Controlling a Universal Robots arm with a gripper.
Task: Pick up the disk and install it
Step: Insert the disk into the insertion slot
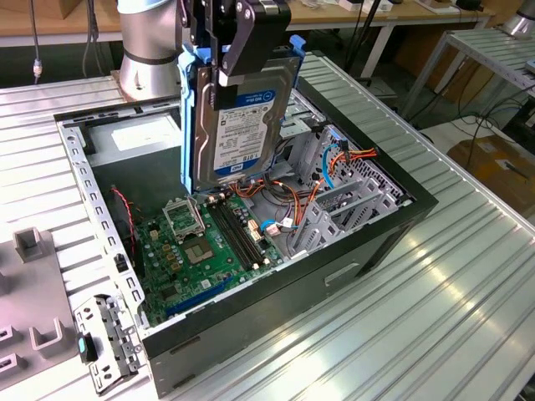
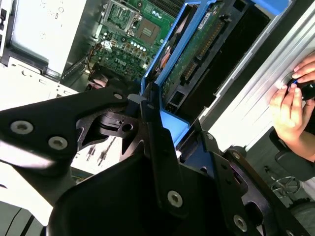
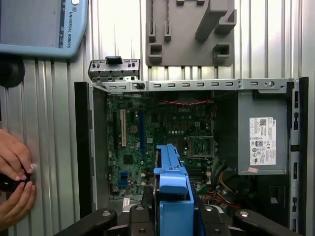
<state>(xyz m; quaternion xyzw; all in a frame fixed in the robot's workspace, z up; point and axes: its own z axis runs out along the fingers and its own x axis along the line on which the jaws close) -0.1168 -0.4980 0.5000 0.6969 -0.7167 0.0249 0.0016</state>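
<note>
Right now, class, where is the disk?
In the exterior view the disk hangs upright, clamped in the gripper, over the open computer case, above the motherboard.

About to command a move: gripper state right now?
Gripper: shut on the disk, held upright over the open computer case.

Open case [image 1: 334, 271] lies on the desk [image 1: 451, 317], with the motherboard [image 1: 201, 251] flat inside it. The disk [image 1: 247, 117] hangs upright over the board, clamped at its top edge in the end effector [image 1: 224, 71]. A bracket [image 1: 109, 338] lies on the desk just beside the case, toward the exterior view's left.
</note>
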